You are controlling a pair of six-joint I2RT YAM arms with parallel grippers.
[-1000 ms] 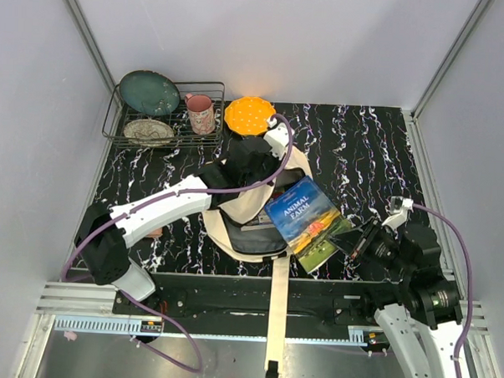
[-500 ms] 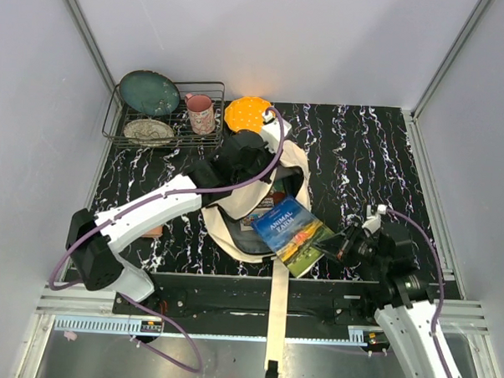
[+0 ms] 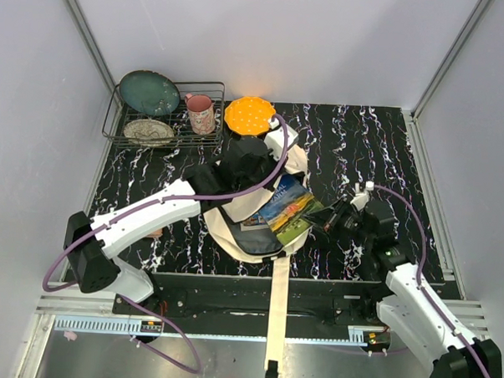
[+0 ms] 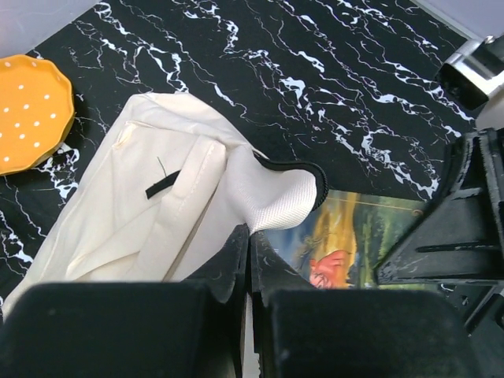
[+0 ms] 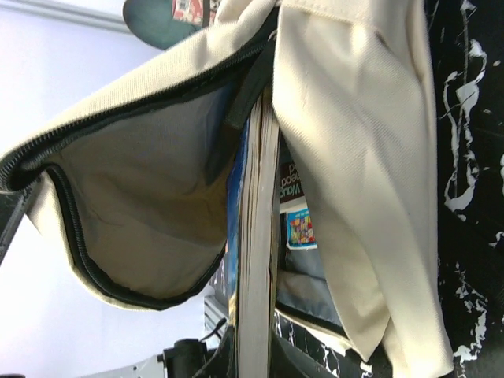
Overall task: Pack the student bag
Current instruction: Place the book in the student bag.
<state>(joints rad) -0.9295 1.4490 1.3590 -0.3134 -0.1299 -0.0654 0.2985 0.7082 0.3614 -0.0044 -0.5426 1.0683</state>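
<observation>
The left pincer point(image 4: 249, 244) was clamped on the bag point(image 3: 233, 228) at its rim, holding the mouth open. The right pincer point(image 3: 330, 219) gripped the book point(image 3: 286, 209), edge-on inside that mouth.

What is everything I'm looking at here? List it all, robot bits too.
student bag: 1, cream, middle of the table, mouth lifted open
book: 2, one with blue-green cover, partly inside the student bag, another lying inside it
orange plate: 1, orange with white dots, behind the bag
wire rack: 1, dark metal, far left corner
teal plate: 1, teal, in the rack
patterned dish: 1, grey-beige, in the rack
pink mug: 1, pink, rack's right end
table: 1, black, white veins
left gripper: 1, black, pinching bag cloth
right gripper: 1, black, gripping the book
</observation>
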